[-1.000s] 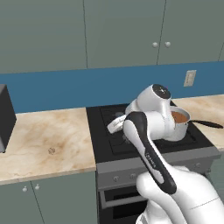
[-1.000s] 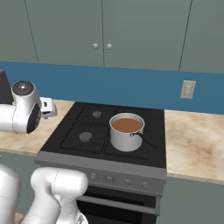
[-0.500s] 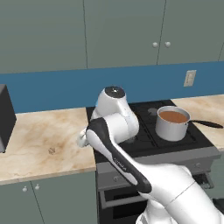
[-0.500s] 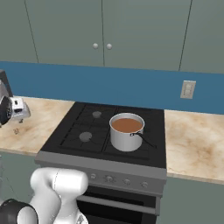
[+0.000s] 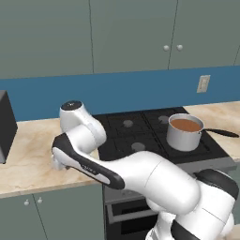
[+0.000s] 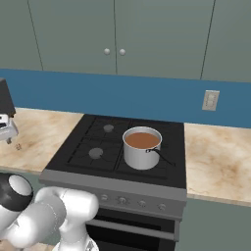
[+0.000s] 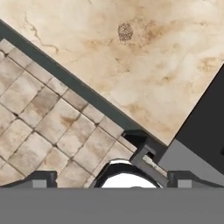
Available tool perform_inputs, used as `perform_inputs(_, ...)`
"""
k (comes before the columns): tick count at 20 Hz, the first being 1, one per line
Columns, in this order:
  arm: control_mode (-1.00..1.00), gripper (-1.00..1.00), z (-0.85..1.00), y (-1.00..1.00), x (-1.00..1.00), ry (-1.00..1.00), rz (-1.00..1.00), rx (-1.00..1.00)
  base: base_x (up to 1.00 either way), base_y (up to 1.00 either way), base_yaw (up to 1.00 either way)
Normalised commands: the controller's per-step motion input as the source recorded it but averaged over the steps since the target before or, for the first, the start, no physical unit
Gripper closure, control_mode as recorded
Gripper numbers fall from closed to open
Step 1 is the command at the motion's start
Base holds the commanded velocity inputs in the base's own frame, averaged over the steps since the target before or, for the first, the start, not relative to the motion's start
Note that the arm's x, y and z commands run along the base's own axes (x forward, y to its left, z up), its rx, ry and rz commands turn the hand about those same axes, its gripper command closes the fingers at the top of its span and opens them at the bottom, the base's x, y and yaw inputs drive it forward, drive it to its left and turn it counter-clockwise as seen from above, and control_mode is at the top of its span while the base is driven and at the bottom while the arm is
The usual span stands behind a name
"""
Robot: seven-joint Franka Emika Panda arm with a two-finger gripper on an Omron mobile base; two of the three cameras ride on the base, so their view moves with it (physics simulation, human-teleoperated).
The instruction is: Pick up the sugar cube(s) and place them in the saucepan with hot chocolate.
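Since the cubes sit on the bare counter to the left of the stove, the arm (image 5: 98,161) bends right across in the left base view, elbow low over the counter (image 5: 28,159) edge. The saucepan (image 5: 184,132) is on the front right burner of the stove (image 5: 140,133), handle pointing off to the right, nearly full of brown hot chocolate. I'd guess it's parked there so the drop-off is a plain swing across. A black appliance (image 5: 4,126) stands at the far left against the wall.

Right base view: the gripper (image 6: 7,133) pokes in at the left edge, hovering above the counter (image 6: 44,132). Just below and beside it is a tiny speckled dot, the sugar cube (image 6: 18,146), well apart from the saucepan. Same pan here, brown liquid, and I can't make out any cubes in it.

Hand view: looking straight down, the gripper (image 7: 114,179) has its two dark tips (image 7: 41,178) spread as wide as they go, with nothing between them. The sugar cube (image 7: 125,31) is a small speckled patch up on the marble, and I can't tell if it's one cube or several bunched together. The hand is over the counter's front edge and the floor tiles (image 7: 43,122), so my read is it needs to line up over the cube before going down.
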Motion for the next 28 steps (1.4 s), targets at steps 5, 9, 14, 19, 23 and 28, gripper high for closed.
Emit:
perform_inputs(5,-1.00,-1.00,-0.64,0.35,0.41,0.01,0.00,-0.13,0.00,0.00,0.00)
perform_inputs(9,-1.00,-1.00,-0.61,0.33,0.43,0.01,0.00,-0.13,0.00,0.00,0.00)
perform_inputs(14,-1.00,-1.00,-0.42,0.27,0.40,0.00,0.00,-0.10,0.00,0.00,0.00)
perform_inputs(19,-1.00,-1.00,-0.02,0.00,0.53,0.07,-0.01,0.00,0.00,0.00,0.00)
perform_inputs(23,-1.00,-1.00,-0.05,-0.06,0.47,0.02,-0.06,0.00,0.00,0.00,0.00)
perform_inputs(28,-1.00,-1.00,-0.19,0.10,0.35,0.00,-0.01,0.00,0.00,0.00,0.00)
